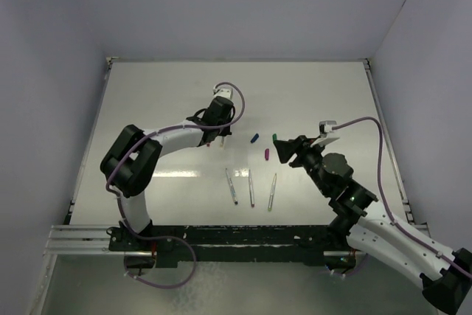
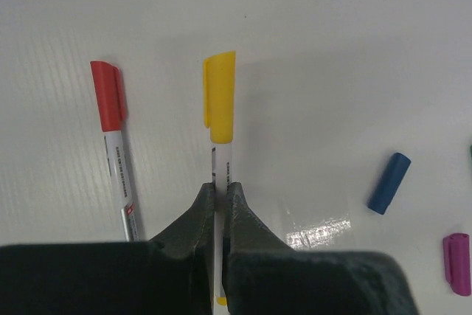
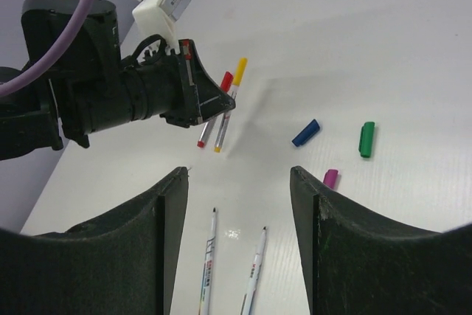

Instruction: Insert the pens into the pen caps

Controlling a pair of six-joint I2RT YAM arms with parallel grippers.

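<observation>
My left gripper (image 2: 220, 191) is shut on the pale barrel of a pen with a yellow cap (image 2: 220, 97) on its far end, held low over the table. A red-capped pen (image 2: 114, 145) lies just to its left. Loose caps lie to the right: blue (image 2: 389, 182), purple (image 2: 456, 262) and green (image 3: 366, 139). My right gripper (image 3: 240, 175) stands open with nothing between its fingers, above the table near the purple cap (image 3: 330, 178). Three uncapped pens (image 1: 251, 187) lie side by side near the front, two of them (image 3: 209, 263) below my right gripper.
The white table (image 1: 310, 101) has a raised rim along its left and right sides and pale walls behind and beside it. The left arm (image 1: 169, 138) stretches across the middle left, and its purple cable (image 1: 236, 97) loops above the wrist.
</observation>
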